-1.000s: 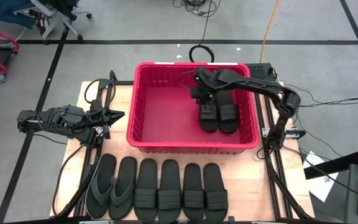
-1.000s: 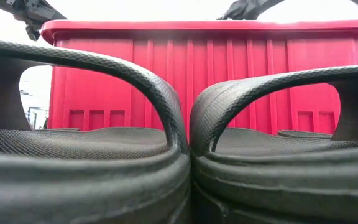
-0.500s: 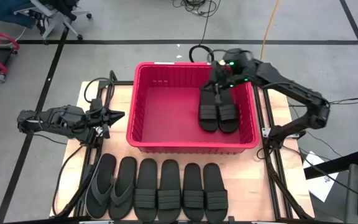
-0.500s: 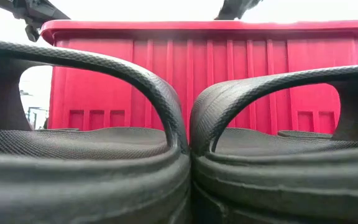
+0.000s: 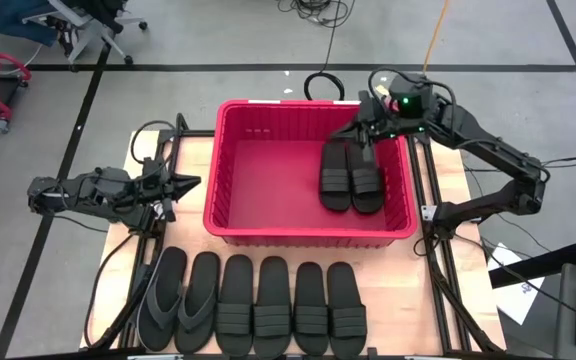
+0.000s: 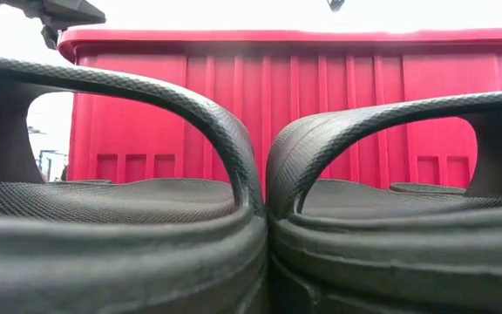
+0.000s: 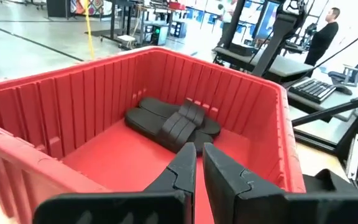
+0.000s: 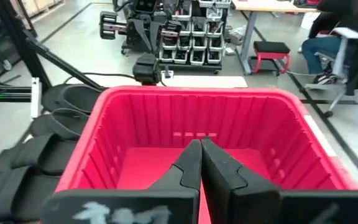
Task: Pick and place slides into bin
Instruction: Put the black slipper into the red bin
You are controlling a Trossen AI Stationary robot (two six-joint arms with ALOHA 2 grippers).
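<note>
High view: the red bin (image 5: 268,232) sits on the bench (image 5: 194,150) with two slides (image 5: 351,180) lying side by side on its floor, against its right wall. Six more slides (image 5: 253,304) lie in a row on the bench just in front of the bin. The right end effector (image 5: 366,120) hangs over the bin's far right corner, fingers closed and empty. The left end effector (image 5: 190,184) waits just left of the bin, fingers nearly together, gripping nothing.
</note>
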